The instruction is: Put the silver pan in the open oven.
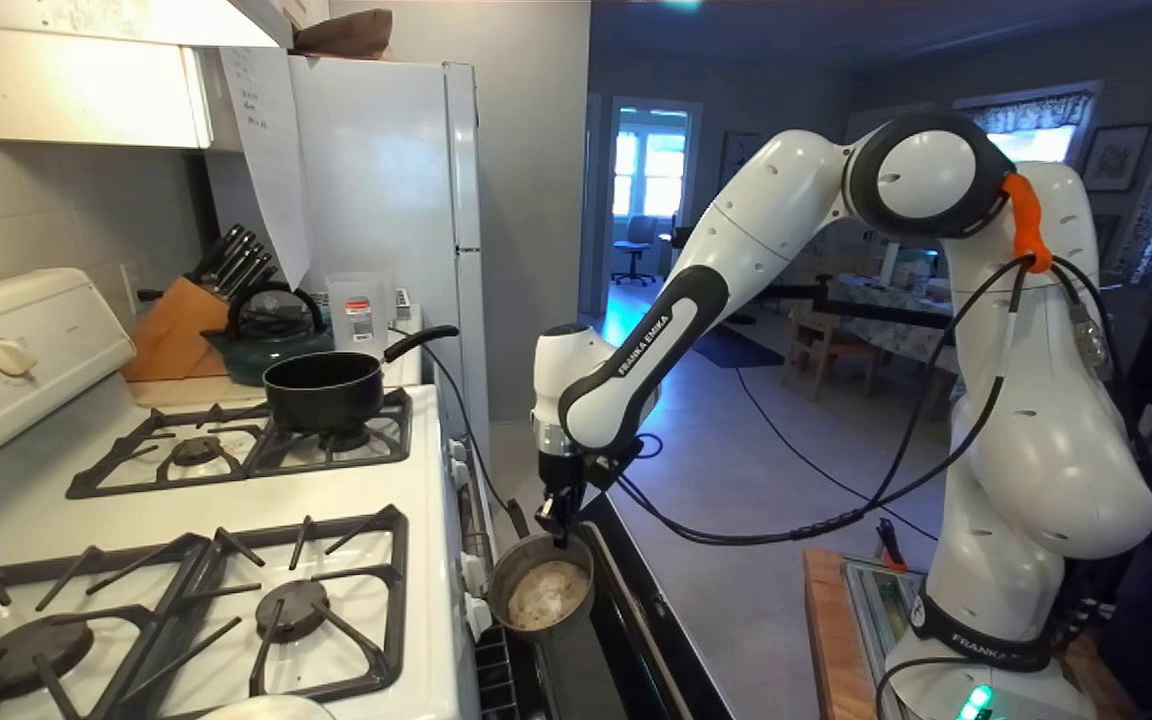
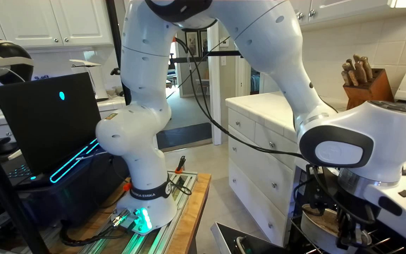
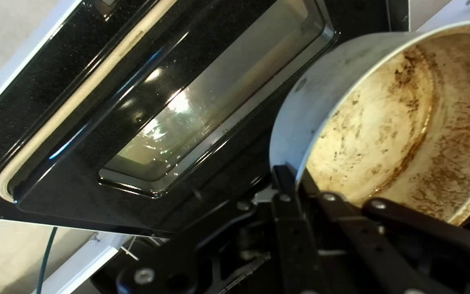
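The silver pan (image 1: 548, 598) is over the open oven door at the range's front; it also shows in another exterior view (image 2: 317, 227). My gripper (image 1: 560, 535) is shut on the pan's rim. In the wrist view the gripper (image 3: 296, 175) has one finger outside the wall and one inside. The pan's stained tan interior (image 3: 365, 134) faces the camera. A dark handle (image 1: 516, 518) sticks up on the pan's far side. The oven (image 1: 636, 590) has its dark glass door (image 3: 235, 81) folded down. I cannot tell whether the pan touches the door or rack.
Wire rack bars (image 1: 496, 680) show at the oven opening. Range knobs (image 1: 476, 575) stick out beside the pan. A black pot (image 1: 324, 392) stands on a rear grate. White drawers (image 2: 259, 176) flank the oven. A wooden table (image 1: 826, 620) carries the arm's base.
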